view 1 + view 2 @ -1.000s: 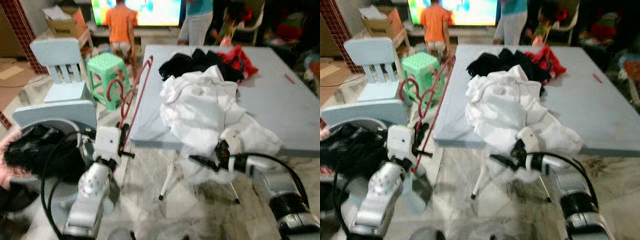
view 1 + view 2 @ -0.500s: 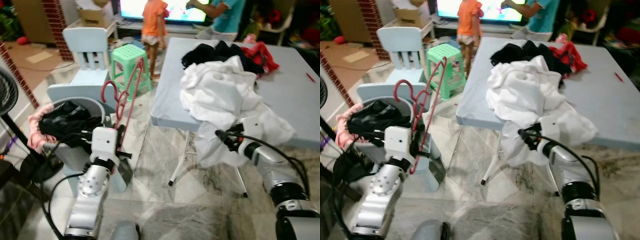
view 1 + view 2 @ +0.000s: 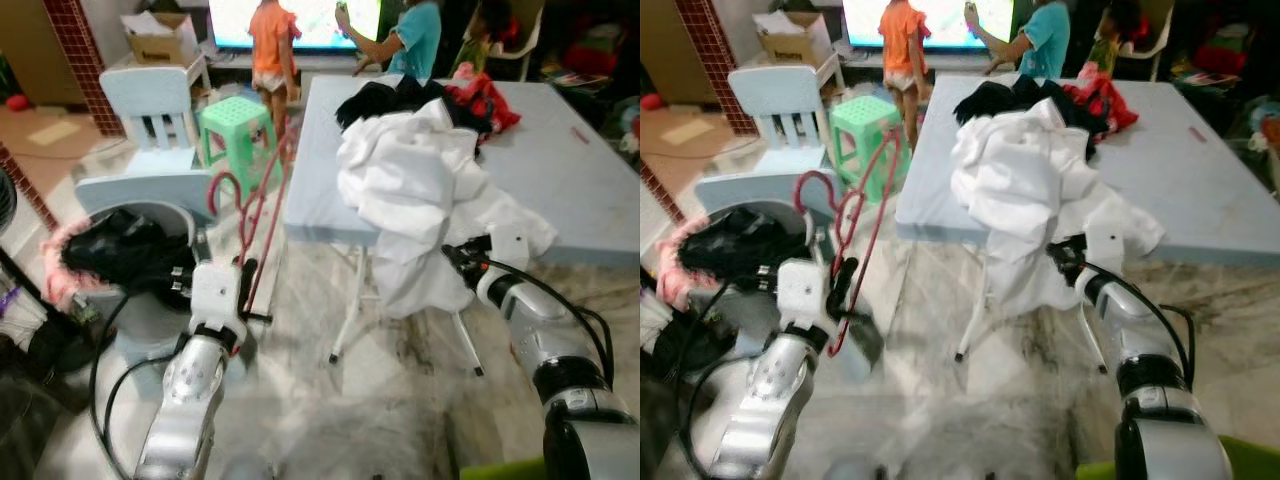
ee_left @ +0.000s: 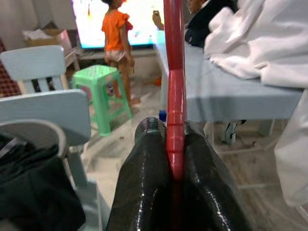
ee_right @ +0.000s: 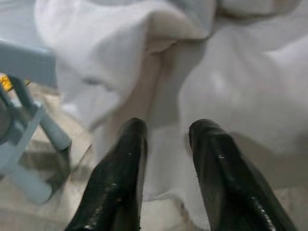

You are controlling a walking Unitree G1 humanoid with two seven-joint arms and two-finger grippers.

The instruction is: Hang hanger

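Gripping one red hanger (image 3: 262, 208) by its lower end, the left pincer (image 4: 175, 159) held it nearly upright off the table's (image 3: 590, 190) left edge, long axis rising toward the far side and hook curling left above a bin (image 3: 140, 300). The right pincer (image 5: 166, 144), fingers parted and grasping nothing, hovered at one white garment (image 3: 420, 190) draped over the table's near edge; no writing was legible.

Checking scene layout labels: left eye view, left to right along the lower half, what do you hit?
Laundry basket → left gripper holding the red hanger → table leg → hanging white cloth → right gripper.
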